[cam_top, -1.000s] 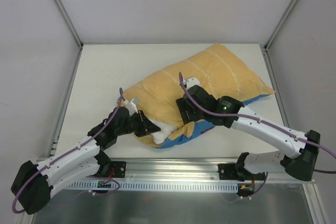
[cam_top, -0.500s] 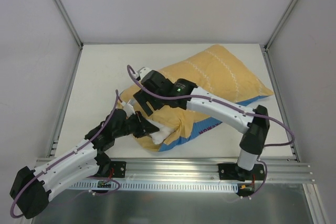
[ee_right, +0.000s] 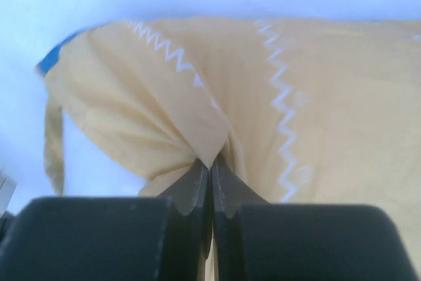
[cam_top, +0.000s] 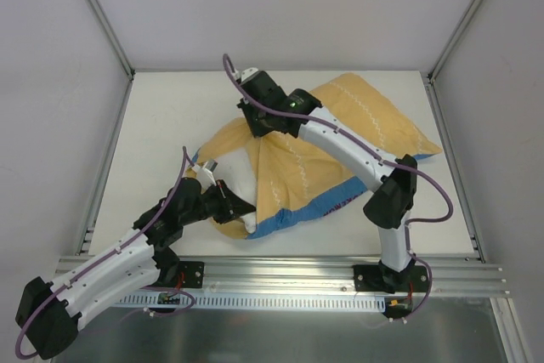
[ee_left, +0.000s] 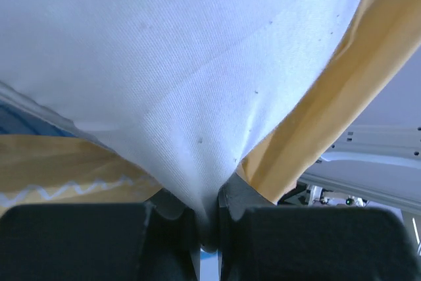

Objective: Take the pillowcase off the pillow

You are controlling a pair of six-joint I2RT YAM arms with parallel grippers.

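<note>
The pillowcase [cam_top: 297,167] lies yellow-orange face up in the middle of the table, with a blue edge along its near side. A small part of the white pillow [cam_top: 247,224] sticks out at its near left opening. My left gripper [cam_top: 231,207] is shut on that white corner; in the left wrist view the pillow [ee_left: 184,83] is pinched in the left gripper [ee_left: 207,212], with the pillowcase [ee_left: 342,110] beside it. My right gripper [cam_top: 255,125] is shut on a fold of the pillowcase at its far left. The right wrist view shows the right gripper [ee_right: 210,169] pinching the pillowcase [ee_right: 316,97].
The white table [cam_top: 170,116] is bounded by white walls and metal frame posts [cam_top: 100,14] at left and right. A metal rail [cam_top: 280,274] carrying both arm bases runs along the near edge. The right arm's long link crosses over the pillowcase.
My right arm swung from the pillowcase's middle up and left, then closed on the yellow fabric and drew it away from the pillow. The left gripper kept its hold.
</note>
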